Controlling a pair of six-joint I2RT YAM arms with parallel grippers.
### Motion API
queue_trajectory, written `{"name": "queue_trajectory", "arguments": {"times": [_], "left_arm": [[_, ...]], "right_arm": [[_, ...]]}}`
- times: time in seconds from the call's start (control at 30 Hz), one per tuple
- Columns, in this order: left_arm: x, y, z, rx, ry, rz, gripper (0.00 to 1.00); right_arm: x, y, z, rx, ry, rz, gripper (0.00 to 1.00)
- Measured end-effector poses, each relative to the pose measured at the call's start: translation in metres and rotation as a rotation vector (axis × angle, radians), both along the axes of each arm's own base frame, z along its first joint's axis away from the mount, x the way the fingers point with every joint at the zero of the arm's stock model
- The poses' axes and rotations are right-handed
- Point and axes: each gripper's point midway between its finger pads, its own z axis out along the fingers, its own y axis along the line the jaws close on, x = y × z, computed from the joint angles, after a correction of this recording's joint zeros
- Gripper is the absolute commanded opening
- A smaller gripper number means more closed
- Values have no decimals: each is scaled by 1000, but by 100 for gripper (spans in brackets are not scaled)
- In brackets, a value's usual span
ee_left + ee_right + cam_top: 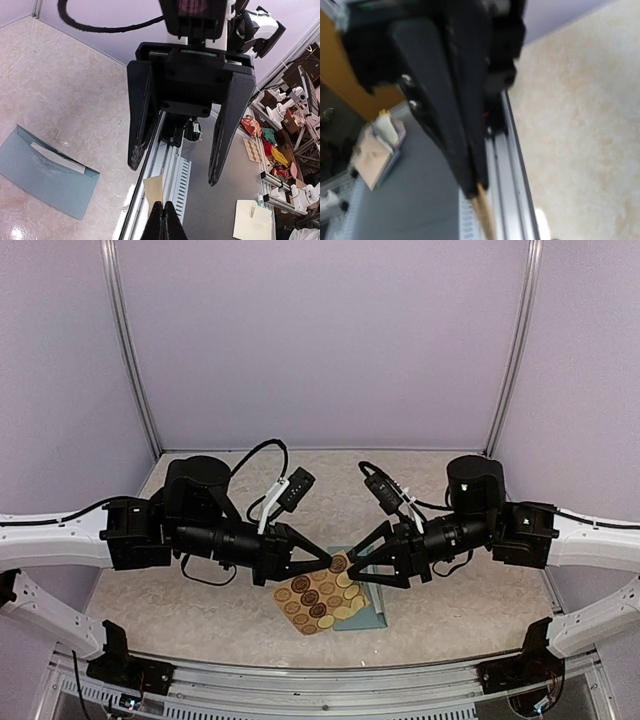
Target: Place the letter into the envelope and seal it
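The teal envelope [372, 612] lies flat on the table, partly under the sticker sheet. In the left wrist view the envelope [40, 177] has a white letter [56, 157] showing in its mouth. My left gripper [328, 562] is shut on a corner of the yellow-tan sticker sheet [318, 598] and holds it above the envelope. In its own view the left gripper [162, 220] pinches the sheet [154, 187]. My right gripper [354, 566] faces it tip to tip, open with jaws wide apart [175, 170]. The right wrist view shows the left gripper [475, 187] and the sheet edge [485, 220].
An aluminium rail [165, 165] runs along the table's near edge, just below the grippers. Purple enclosure walls [320, 340] stand at the back and sides. Cables [262, 455] loop above both wrists. Clutter [270, 150] lies off the table beyond the rail.
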Motion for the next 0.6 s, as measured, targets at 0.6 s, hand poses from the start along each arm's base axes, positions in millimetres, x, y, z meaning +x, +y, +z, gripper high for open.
{"name": "queue_trajectory", "arguments": {"times": [0.6], "left_arm": [[-3,1,25,-103,12,3,0]], "right_arm": [[3,-8,8,78,9,-45,29]]}}
